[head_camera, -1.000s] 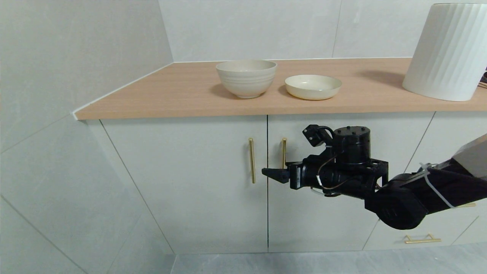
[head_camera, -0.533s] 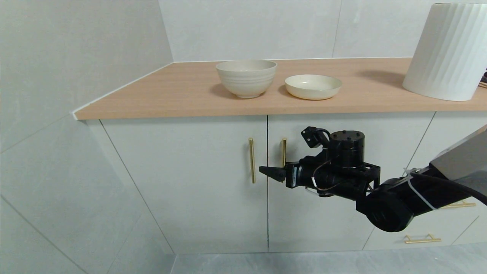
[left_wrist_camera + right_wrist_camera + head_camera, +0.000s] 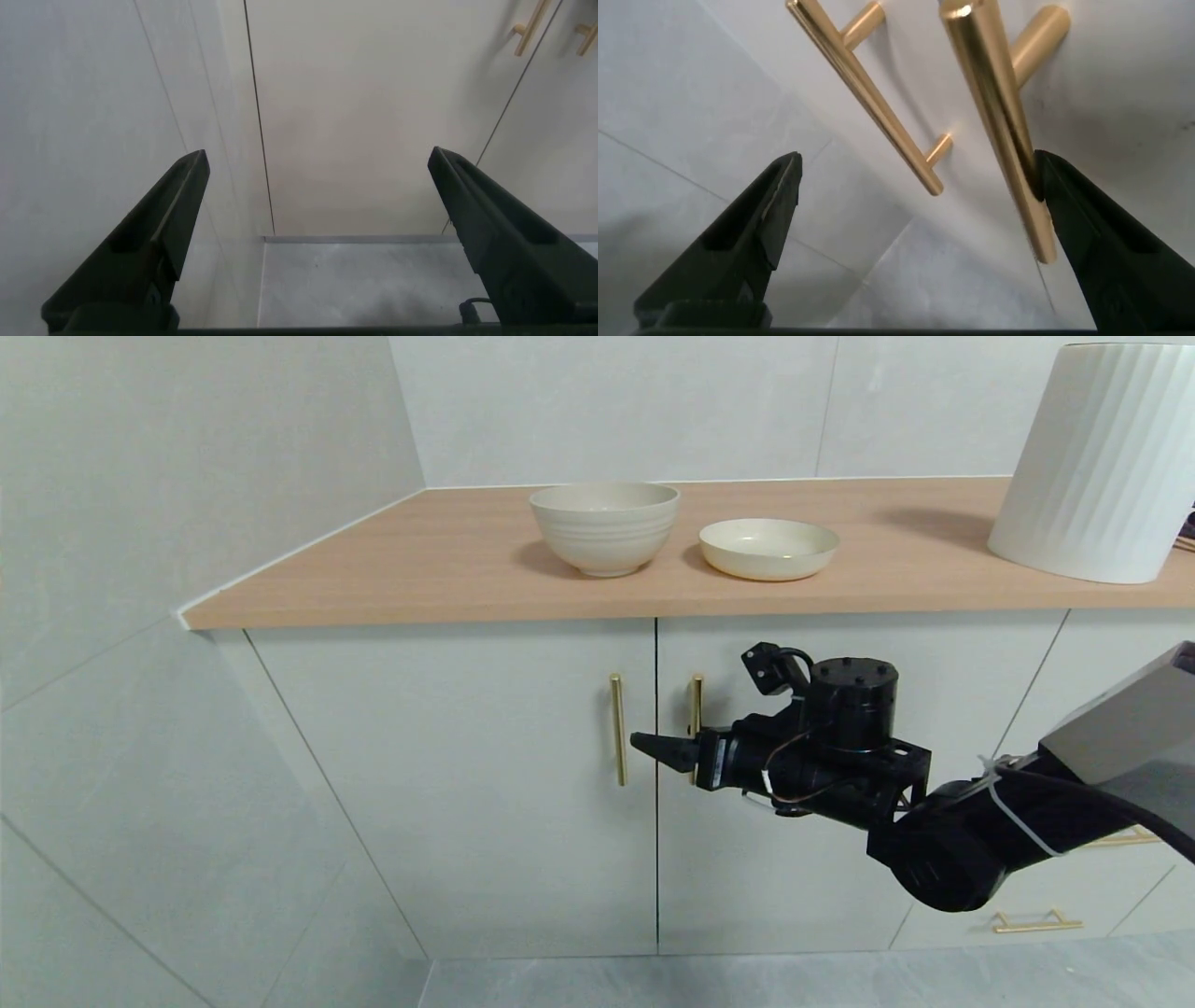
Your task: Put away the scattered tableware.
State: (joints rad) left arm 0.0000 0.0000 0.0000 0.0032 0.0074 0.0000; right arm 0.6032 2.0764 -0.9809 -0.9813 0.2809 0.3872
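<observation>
Left gripper (image 3: 318,163) low before the cabinet (image 3: 374,112), fingers spread wide, grasping nothing. Right gripper (image 3: 653,747) level at the two gold handles (image 3: 617,728) by the cabinet's middle seam, fingers released and apart, handles showing between the tips; contact unclear. Higher and farther, on the counter (image 3: 420,569), bowl (image 3: 605,527) and plate (image 3: 768,549) side by side, apart. Far right, ribbed white vessel (image 3: 1092,467).
</observation>
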